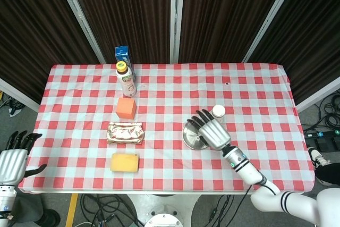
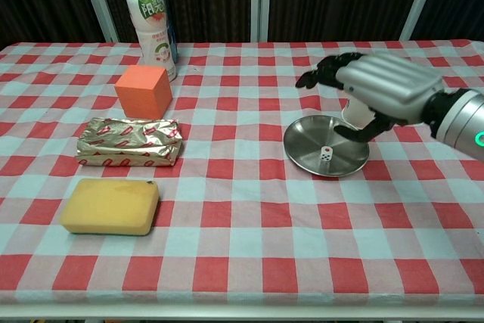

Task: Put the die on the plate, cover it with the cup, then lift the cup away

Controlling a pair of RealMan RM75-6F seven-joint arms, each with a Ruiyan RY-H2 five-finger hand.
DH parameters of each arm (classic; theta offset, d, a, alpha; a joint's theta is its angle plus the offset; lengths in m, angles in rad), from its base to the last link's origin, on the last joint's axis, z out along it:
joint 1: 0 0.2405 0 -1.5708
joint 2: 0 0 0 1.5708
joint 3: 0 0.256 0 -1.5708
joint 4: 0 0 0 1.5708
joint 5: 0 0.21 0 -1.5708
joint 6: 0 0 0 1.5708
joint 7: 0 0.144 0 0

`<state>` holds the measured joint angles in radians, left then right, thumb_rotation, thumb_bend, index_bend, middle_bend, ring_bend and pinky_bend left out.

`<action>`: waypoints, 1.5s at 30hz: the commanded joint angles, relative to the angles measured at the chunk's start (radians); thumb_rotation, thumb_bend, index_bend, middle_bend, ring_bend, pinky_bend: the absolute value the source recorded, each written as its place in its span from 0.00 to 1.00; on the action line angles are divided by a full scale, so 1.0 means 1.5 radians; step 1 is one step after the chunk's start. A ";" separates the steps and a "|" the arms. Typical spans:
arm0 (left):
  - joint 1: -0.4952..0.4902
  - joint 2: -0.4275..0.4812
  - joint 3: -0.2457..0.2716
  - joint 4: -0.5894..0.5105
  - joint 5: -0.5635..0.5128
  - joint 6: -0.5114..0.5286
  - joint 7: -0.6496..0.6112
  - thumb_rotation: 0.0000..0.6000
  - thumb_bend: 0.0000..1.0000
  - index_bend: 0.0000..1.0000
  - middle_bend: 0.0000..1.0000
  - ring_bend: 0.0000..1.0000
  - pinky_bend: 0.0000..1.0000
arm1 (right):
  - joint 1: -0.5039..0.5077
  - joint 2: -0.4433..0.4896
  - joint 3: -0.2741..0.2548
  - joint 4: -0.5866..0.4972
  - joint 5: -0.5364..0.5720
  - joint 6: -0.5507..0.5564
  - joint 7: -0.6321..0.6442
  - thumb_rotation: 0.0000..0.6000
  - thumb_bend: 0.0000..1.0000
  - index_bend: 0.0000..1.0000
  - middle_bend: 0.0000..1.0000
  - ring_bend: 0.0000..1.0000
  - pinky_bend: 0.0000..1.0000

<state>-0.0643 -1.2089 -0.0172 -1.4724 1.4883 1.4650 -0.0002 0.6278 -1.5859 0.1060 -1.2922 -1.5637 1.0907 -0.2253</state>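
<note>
The die (image 2: 326,153) lies on the metal plate (image 2: 302,155), so the first step looks done. Above it hovers the right hand (image 2: 382,87), fingers spread and holding nothing. The cup (image 1: 218,112) stands upside down just behind the plate, untouched; covering and lifting remain. The left hand (image 1: 11,158) hangs idle off the table's edge, fingers apart.

**Robot hands and forearms: outward appearance**

Right robot hand (image 2: 382,90): ribbed silver-grey back shell, black fingers (image 2: 321,73) and black thumb. Its wrist is a dark band joined to a glossy white forearm (image 2: 465,115) bearing a small green light; further back the arm shows black rings. Left robot hand (image 1: 13,159): the same silver shell and black fingers.
</note>
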 commanded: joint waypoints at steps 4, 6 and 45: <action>-0.001 -0.001 0.000 0.001 0.004 0.002 0.000 1.00 0.00 0.18 0.17 0.07 0.03 | -0.042 0.098 0.069 -0.087 0.086 0.058 -0.025 1.00 0.27 0.20 0.38 0.26 0.31; -0.001 -0.002 0.001 -0.001 0.004 0.002 0.002 1.00 0.00 0.18 0.17 0.07 0.03 | -0.046 0.123 0.084 -0.110 0.150 0.024 -0.034 1.00 0.26 0.21 0.48 0.40 0.44; -0.007 0.024 0.004 -0.049 -0.008 -0.017 0.050 1.00 0.00 0.18 0.17 0.07 0.03 | 0.056 -0.048 0.117 0.248 0.198 -0.291 0.530 1.00 0.13 0.28 0.27 0.08 0.20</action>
<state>-0.0749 -1.1726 -0.0116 -1.5457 1.4764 1.4401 0.0744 0.7041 -1.6402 0.2866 -0.9495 -1.2409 0.6516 0.5404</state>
